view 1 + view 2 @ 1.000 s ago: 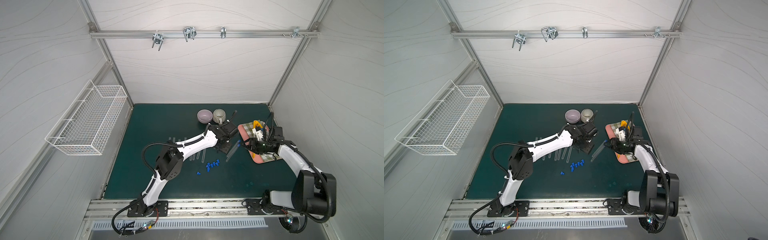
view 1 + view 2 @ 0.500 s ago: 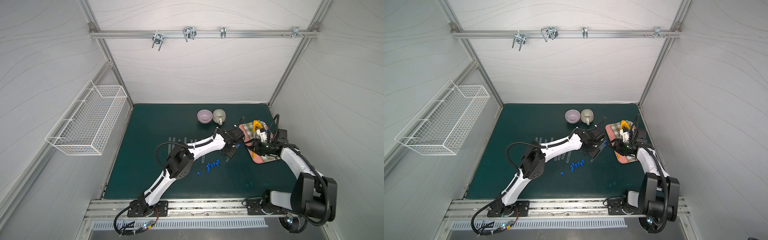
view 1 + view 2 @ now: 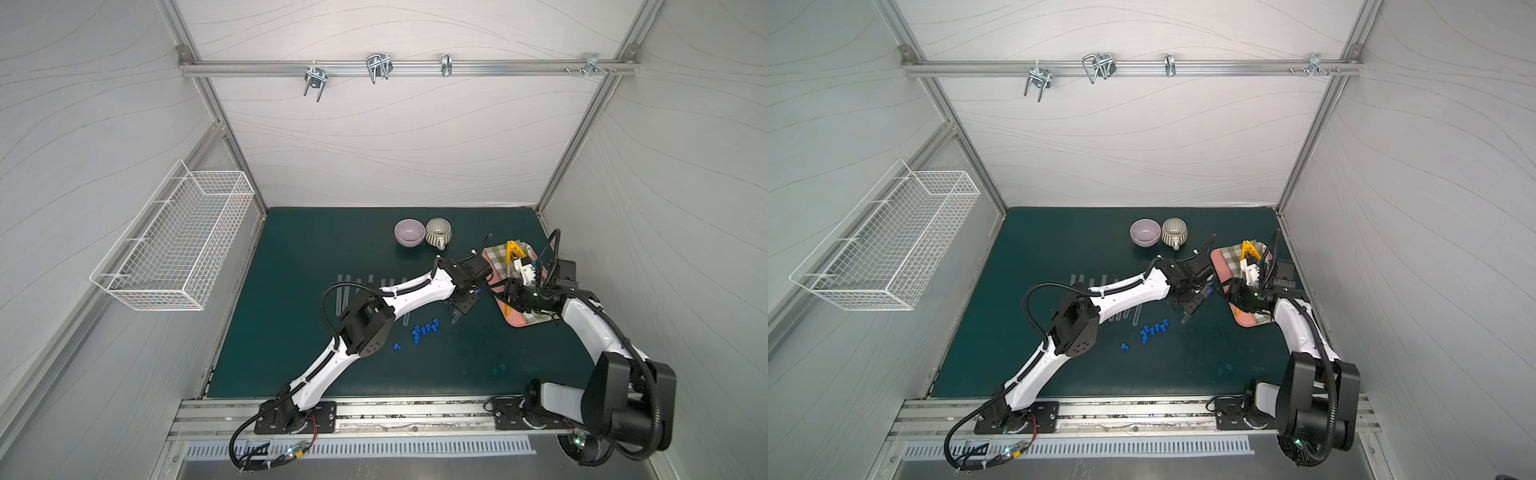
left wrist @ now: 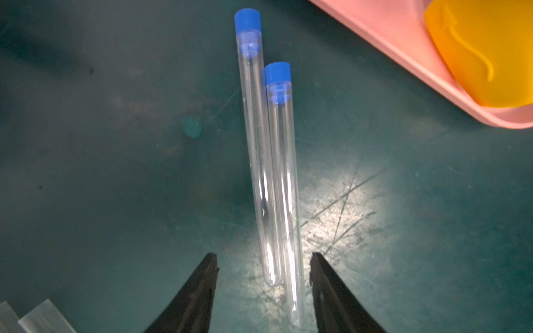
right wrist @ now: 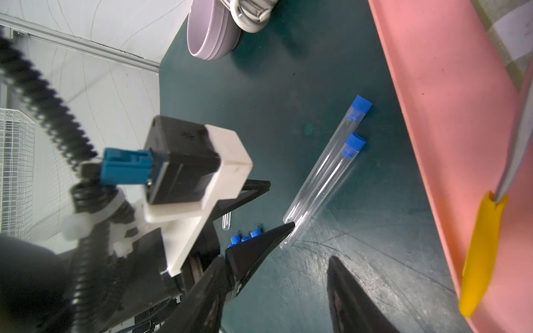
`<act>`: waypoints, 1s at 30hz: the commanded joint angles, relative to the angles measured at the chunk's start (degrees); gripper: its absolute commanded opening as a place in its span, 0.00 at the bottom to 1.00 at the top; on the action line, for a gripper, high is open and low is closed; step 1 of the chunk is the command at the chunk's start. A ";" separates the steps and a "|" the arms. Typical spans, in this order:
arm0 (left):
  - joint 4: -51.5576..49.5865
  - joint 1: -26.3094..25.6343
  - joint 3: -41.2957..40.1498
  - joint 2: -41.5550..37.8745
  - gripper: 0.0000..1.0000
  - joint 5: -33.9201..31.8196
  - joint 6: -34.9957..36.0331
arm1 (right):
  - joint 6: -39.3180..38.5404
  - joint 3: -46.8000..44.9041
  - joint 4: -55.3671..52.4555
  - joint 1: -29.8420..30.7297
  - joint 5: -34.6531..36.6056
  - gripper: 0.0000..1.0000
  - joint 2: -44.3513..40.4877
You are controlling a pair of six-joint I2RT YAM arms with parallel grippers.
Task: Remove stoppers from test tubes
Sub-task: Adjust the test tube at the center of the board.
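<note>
Jaws on left gripper (image 4: 264, 259) apart, nothing clamped. They straddle the rounded ends of two test tubes (image 4: 274, 173) lying side by side, touching, on the green mat (image 4: 115, 173). Both tubes have blue stoppers (image 4: 248, 18) seated. Jaws on right gripper (image 5: 275, 259) also apart and empty, low over the mat just beside those tube ends. Edge of pink tray (image 4: 403, 57) is near the stoppered ends. Further out, loose stoppers (image 3: 424, 328) are clustered on the mat, and bare tubes (image 3: 346, 286) lie in a row under the left arm.
</note>
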 commanded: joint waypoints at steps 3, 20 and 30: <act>2.24 0.61 2.51 1.96 0.52 -0.76 0.68 | -0.34 -0.87 -0.47 -0.30 -0.63 0.58 -1.46; 3.93 1.36 2.64 4.51 0.47 -2.29 1.31 | -0.47 -0.72 -0.54 -0.35 -0.48 0.58 -1.22; 4.84 1.40 3.01 6.52 0.43 -3.55 1.97 | -0.59 -0.62 -0.73 -0.32 -0.21 0.58 -1.61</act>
